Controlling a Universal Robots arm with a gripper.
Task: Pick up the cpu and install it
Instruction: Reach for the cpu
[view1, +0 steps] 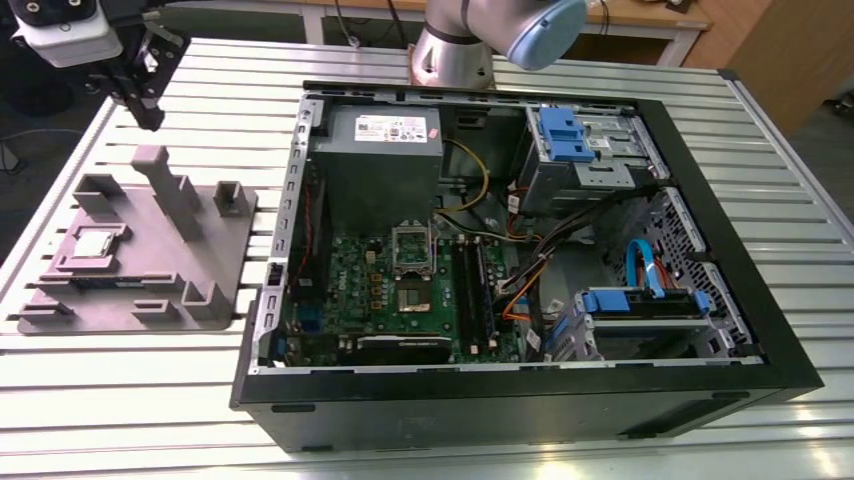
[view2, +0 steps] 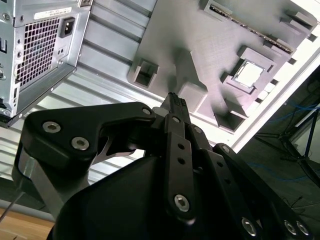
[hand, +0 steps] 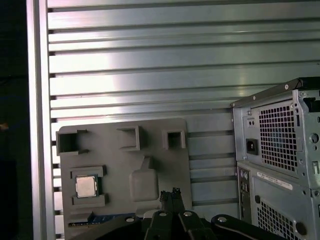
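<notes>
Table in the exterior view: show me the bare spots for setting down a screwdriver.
Bare slats: the near corner of the table at the exterior view's left, bordered by the grey plate and the computer case; the far strip between the tool and the case. Crowded: the plate, which holds the chip, and the inside of the case.

The cpu (view1: 91, 243) (small, silvery, square) lies flat in the grey fixture plate's (view1: 220, 255) recess.

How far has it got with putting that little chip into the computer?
Nothing looks done yet. The cpu lies in its pocket on the grey fixture plate. The gripper hangs in the air near the plate, fingers shut and empty. Picking it up and seating it on the motherboard remain.
</notes>
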